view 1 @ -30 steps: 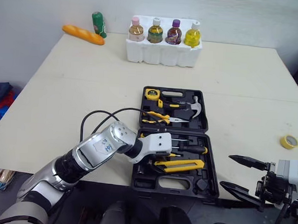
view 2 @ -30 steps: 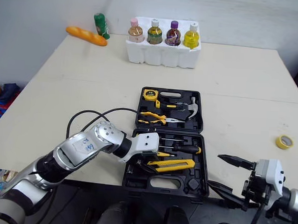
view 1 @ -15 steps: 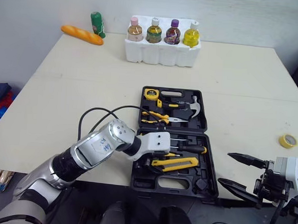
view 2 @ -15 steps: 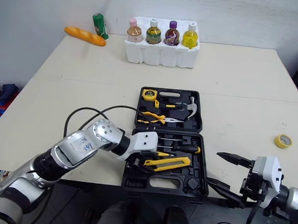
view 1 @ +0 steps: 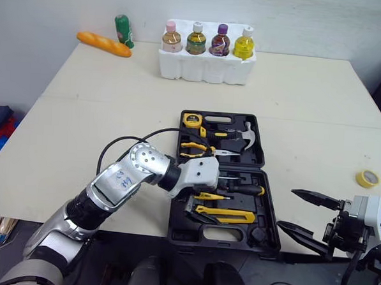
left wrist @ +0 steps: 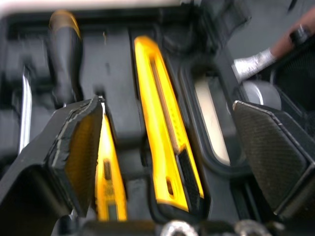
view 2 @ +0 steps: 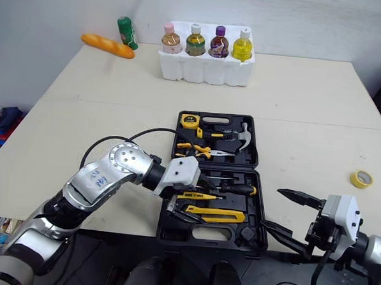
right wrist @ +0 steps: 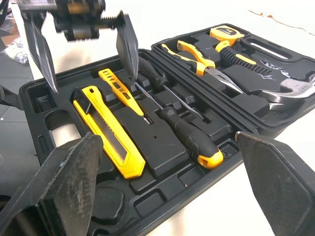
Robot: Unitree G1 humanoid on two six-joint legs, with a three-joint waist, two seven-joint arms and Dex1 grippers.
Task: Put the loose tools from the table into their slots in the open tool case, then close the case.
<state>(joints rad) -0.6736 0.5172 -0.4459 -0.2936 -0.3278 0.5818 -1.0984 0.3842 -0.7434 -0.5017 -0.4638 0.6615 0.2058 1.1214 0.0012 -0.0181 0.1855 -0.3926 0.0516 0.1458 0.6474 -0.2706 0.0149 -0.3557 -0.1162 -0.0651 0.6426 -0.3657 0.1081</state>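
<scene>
— On the table [view 1: 83, 111], what's changed?
— Knife [view 1: 228, 214] now lies flat in its case [view 1: 270, 223] slot. Left gripper [left wrist: 167, 105] has let go, fingers apart above it. Right gripper [view 1: 290, 209] waits beside, fingers apart. Tape [view 1: 367, 178] remains out.

tool case [view 1: 268, 204]: black, open flat, near edge of table [view 1: 103, 106] | front half: yellow utility knife [view 1: 227, 214], tester pen [view 1: 210, 196], screwdriver [view 1: 245, 190] | rear half: pliers [view 1: 200, 147], hammer [view 1: 238, 140], tape measure [view 1: 193, 119] | yellow tape roll [view 1: 368, 179]: loose, well right of case

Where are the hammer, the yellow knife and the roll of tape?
hammer [view 1: 250, 134]: left eye view, silver head.
yellow knife [view 1: 228, 214]: left eye view, middle of body.
roll of tape [view 1: 360, 181]: left eye view, yellow ring.
</scene>
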